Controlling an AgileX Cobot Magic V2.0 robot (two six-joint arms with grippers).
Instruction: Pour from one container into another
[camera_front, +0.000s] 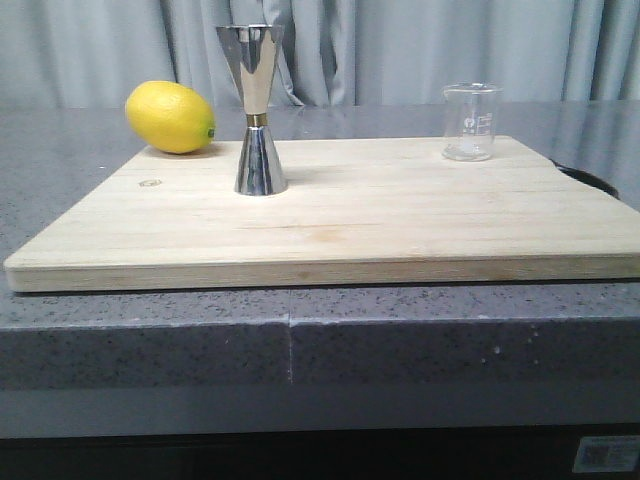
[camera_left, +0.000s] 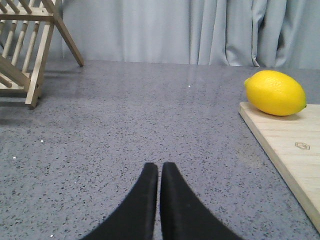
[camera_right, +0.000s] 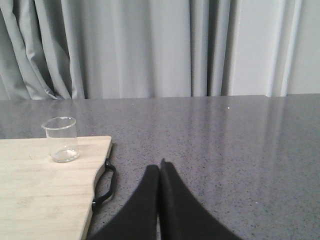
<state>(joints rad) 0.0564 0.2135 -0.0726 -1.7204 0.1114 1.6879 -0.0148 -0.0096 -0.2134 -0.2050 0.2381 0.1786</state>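
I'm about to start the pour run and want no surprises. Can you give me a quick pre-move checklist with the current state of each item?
1. Beaker upright on the wooden board, near its far right corner: ok.
2. Jigger upright on the board, open cup facing up: ok.
3. Beaker has liquid to pour: cannot tell; the glass looks nearly empty.
4. Right end effector open for grasping the beaker: not ok, fingers are shut and it sits off the board.
5. Left end effector away from the jigger: ok, shut over bare counter.
6. Lemon apart from the jigger: ok, it sits at the board's far left corner.
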